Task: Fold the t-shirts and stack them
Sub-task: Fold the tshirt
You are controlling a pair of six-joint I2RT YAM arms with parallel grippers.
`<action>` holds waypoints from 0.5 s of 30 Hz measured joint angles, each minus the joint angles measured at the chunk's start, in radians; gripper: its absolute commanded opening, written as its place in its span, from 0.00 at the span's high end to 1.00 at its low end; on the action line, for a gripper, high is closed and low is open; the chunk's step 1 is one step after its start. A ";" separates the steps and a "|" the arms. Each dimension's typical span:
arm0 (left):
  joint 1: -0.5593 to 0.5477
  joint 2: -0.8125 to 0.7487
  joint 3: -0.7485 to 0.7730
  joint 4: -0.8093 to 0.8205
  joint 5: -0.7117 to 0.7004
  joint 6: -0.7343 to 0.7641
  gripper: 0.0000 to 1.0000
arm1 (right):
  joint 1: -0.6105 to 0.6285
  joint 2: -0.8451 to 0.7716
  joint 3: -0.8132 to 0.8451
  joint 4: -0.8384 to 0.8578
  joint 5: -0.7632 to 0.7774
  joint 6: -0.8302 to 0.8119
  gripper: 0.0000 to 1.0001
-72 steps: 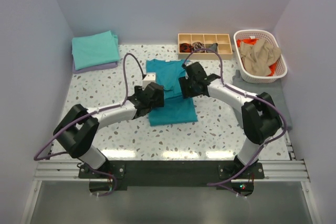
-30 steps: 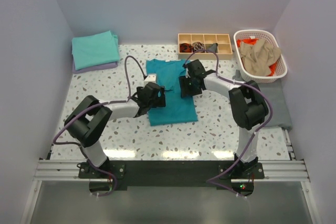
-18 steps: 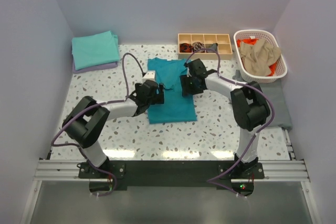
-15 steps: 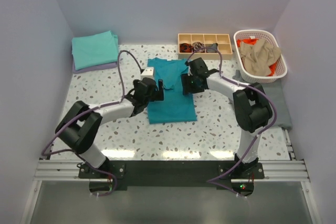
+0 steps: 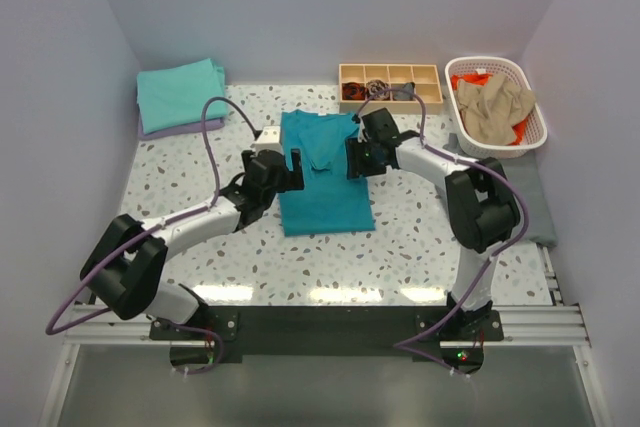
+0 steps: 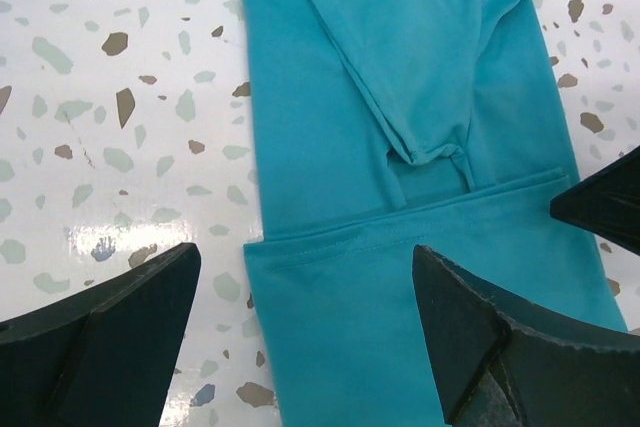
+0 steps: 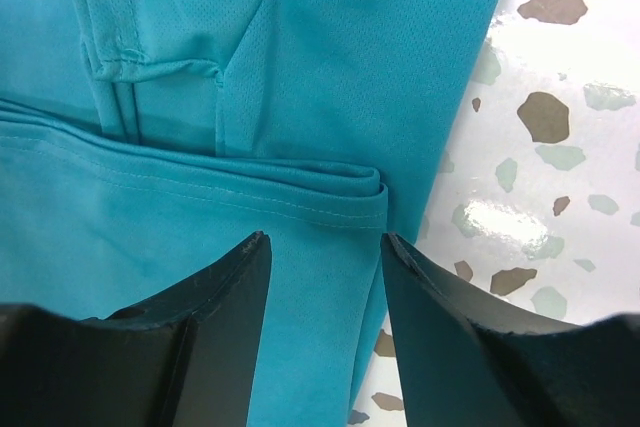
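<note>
The deep teal t-shirt (image 5: 325, 172) lies in the middle of the worktop (image 5: 170, 187). Its hem is doubled up over the body and a sleeve is tucked inward, so the fold looks half made. The left fingers (image 6: 110, 332) hang spread wide astride its left edge. The right fingers (image 7: 225, 297) stand apart over the doubled hem's corner opposite, pinching nothing, likely so both sides lift evenly. A folded aqua-green shirt (image 5: 181, 94) sits far left, the likely stacking spot.

The left end effector (image 5: 285, 169) and right end effector (image 5: 355, 157) flank the partly folded deep teal t-shirt (image 5: 325, 192).
</note>
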 measured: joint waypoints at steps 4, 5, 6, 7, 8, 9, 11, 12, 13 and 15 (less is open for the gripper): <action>0.000 0.000 -0.006 -0.011 -0.002 -0.003 0.08 | -0.006 0.019 0.000 0.000 -0.016 0.001 0.48; 0.000 0.000 -0.006 -0.011 -0.002 -0.003 0.08 | -0.007 0.025 0.000 0.001 -0.017 0.001 0.48; 0.000 0.000 -0.006 -0.011 -0.002 -0.003 0.08 | -0.008 0.029 0.000 0.001 -0.019 0.001 0.49; 0.000 0.000 -0.006 -0.011 -0.002 -0.003 0.08 | -0.010 0.031 0.000 0.000 -0.019 0.001 0.49; 0.000 0.000 -0.006 -0.012 -0.002 -0.003 0.08 | -0.011 0.032 0.000 0.000 -0.020 0.002 0.51; 0.000 0.000 -0.006 -0.012 -0.002 -0.003 0.08 | -0.011 0.033 0.000 0.000 -0.020 0.003 0.52; 0.000 0.000 -0.006 -0.014 -0.002 -0.003 0.08 | -0.011 0.033 0.000 0.002 -0.024 0.005 0.57; 0.000 0.001 -0.006 -0.014 -0.001 -0.003 0.08 | -0.011 0.033 0.000 0.002 -0.025 0.007 0.58; 0.000 0.002 -0.006 -0.014 -0.001 -0.003 0.08 | -0.011 0.033 0.000 0.002 -0.028 0.008 0.59; 0.000 0.005 -0.006 -0.014 -0.001 -0.003 0.08 | -0.013 0.033 0.000 0.003 -0.039 0.010 0.59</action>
